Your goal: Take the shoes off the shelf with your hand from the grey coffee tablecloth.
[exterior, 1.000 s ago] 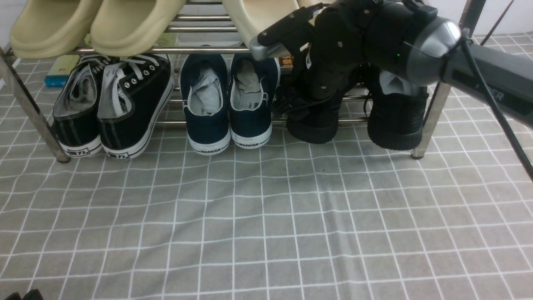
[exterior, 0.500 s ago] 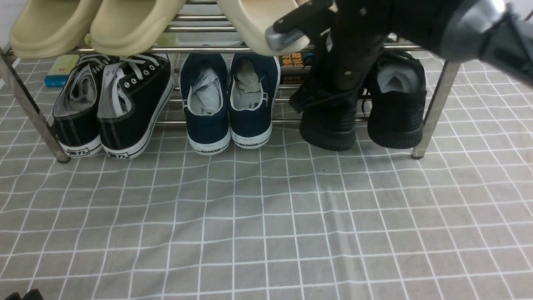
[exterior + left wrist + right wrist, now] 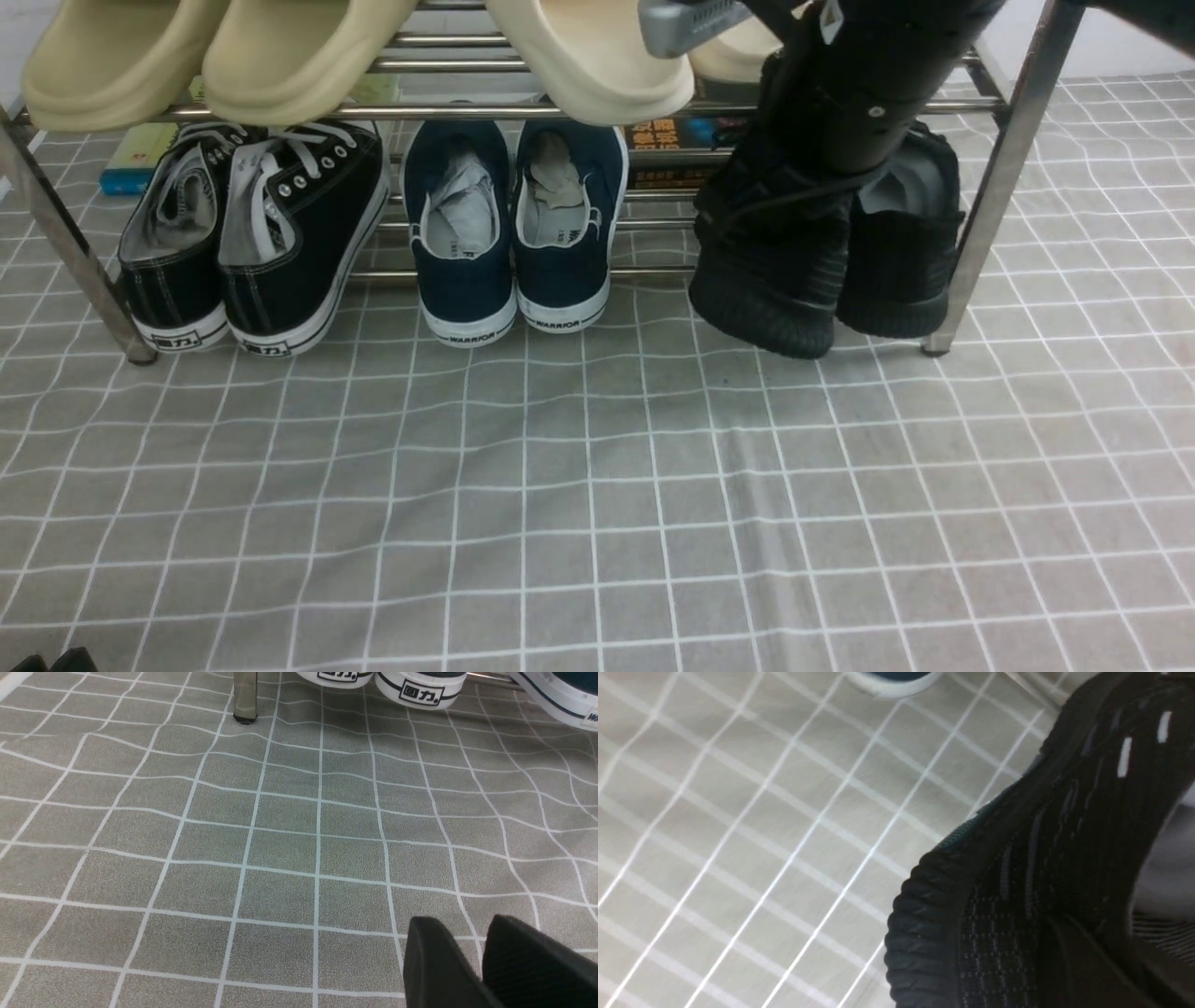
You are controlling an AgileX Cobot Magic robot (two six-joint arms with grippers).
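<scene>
right arm: raised | black knit shoe: pulled forward, rightward

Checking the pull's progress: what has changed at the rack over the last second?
The right arm rose and swung rightward, dragging the black knit shoe out toward the camera, up beside its mate. Rack, canvas sneakers, navy sneakers and cloth unchanged.

You're looking at a grey-taupe tablecloth crossed by a thin white grid. The black knit sneakers are black all over, ribbed soles included, with pale grey insides. The navy WARRIOR sneakers have white soles. The black canvas sneakers have white soles and laces. The slippers are beige and the shoe rack is shiny silver.
</scene>
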